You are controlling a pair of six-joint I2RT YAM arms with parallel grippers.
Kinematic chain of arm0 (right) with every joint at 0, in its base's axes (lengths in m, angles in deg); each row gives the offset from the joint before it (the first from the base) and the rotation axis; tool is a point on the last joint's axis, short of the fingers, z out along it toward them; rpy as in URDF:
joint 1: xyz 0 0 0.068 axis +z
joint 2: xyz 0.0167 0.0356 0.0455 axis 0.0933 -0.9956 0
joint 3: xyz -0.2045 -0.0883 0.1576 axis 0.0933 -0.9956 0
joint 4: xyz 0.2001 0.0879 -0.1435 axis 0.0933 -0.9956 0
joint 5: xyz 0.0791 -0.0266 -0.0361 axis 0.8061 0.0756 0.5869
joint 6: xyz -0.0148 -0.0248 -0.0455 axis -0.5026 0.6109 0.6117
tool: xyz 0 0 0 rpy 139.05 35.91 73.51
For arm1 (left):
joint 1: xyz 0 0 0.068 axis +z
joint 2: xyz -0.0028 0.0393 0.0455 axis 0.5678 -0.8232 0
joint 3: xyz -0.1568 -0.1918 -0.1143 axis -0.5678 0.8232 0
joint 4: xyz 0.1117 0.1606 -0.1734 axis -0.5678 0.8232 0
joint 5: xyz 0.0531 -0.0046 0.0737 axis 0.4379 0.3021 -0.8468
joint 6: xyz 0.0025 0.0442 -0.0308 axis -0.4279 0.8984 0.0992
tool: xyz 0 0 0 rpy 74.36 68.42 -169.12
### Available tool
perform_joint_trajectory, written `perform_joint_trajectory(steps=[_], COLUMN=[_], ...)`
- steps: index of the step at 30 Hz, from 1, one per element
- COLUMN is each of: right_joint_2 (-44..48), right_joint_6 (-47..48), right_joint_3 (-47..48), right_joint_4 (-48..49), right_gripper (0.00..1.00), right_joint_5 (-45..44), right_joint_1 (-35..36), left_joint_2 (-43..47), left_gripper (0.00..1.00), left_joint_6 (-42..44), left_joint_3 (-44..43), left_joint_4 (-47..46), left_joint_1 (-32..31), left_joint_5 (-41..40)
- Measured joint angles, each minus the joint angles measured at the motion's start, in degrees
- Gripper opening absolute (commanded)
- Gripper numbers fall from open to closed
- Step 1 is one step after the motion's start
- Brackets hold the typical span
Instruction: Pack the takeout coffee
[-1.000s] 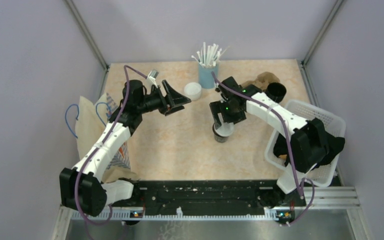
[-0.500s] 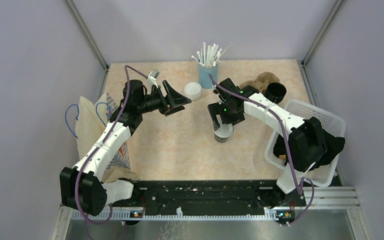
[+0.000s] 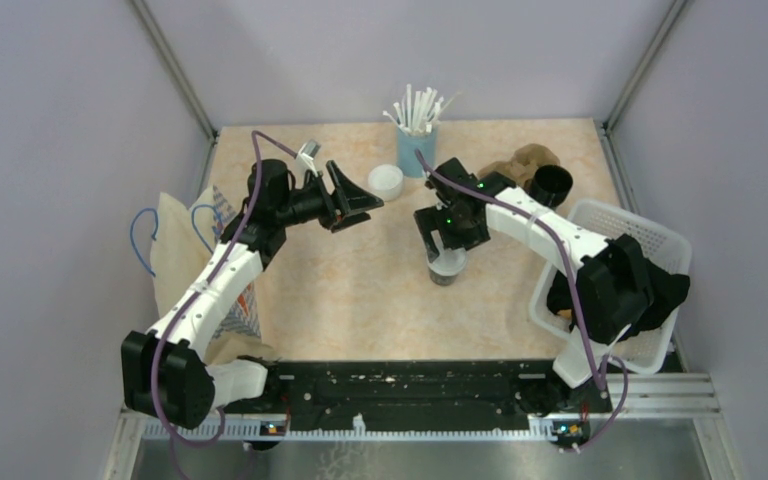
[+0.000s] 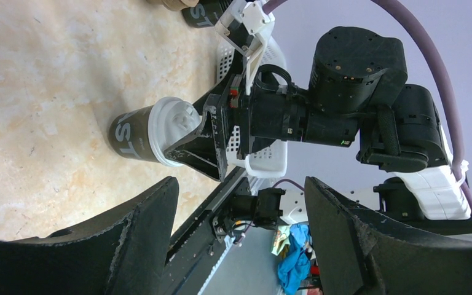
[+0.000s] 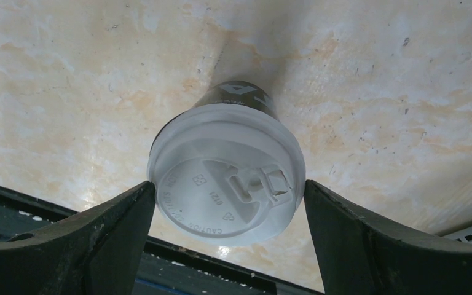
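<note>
The takeout coffee [image 4: 136,134] stands upright near the middle of the table [image 3: 360,300] with its white lid [image 5: 224,184] seated on top. What has just changed is small. My right pincer [image 3: 449,246] has eased its fingers a little wider and moved slightly down and to the left, so more of the lid shows from above than a second ago. The fingers now stand apart on either side of the rim, close to it but, as far as I can judge, not clamped. I take that to mean the capping is finished and the cup is ready to be carried off and packed. My left pincer [image 4: 241,181] has not moved; it hangs wide apart and empty, to the left of the cup.

The surface is a beige, marbled top. On it are a light-blue cup of straws [image 3: 416,140] at the back, a small white tub [image 3: 385,181] beside it, an open dark cup [image 3: 553,183] on crumpled brown paper and a white basket [image 3: 650,235] at the right. A paper bag [image 3: 175,255] lies at the left edge (blue handles). Plain lilac walls enclose it all.
</note>
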Motion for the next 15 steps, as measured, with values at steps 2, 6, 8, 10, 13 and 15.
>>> perform_joint_trajectory(steps=[2, 6, 8, 10, 13, 15], right_joint_2=[-0.02, -0.04, -0.07, -0.15, -0.33, -0.46], right_joint_6=[0.00, 0.00, 0.00, 0.00, -0.07, -0.15], right_joint_3=[0.00, 0.02, 0.02, 0.15, 0.85, 2.25], right_joint_4=[-0.11, -0.28, -0.37, -0.42, -1.18, -1.90], right_gripper=[0.91, 0.93, 0.94, 0.96, 0.99, 0.99], right_joint_5=[-0.24, -0.70, -0.87, -0.90, -0.85, -0.68], right_joint_1=[0.20, 0.37, 0.37, 0.37, 0.37, 0.37], left_joint_2=[0.00, 0.00, 0.00, 0.00, 0.00, -0.09], left_gripper=[0.81, 0.81, 0.81, 0.81, 0.81, 0.82], left_joint_6=[0.00, 0.00, 0.00, 0.00, 0.00, 0.09], left_joint_3=[0.00, 0.00, 0.00, 0.00, 0.00, 0.00], left_joint_4=[0.00, -0.07, -0.15, -0.17, -0.17, -0.17], left_joint_1=[0.00, 0.00, 0.00, 0.00, 0.00, 0.00], left_joint_5=[0.00, 0.02, 0.02, 0.04, 0.07, 0.22])
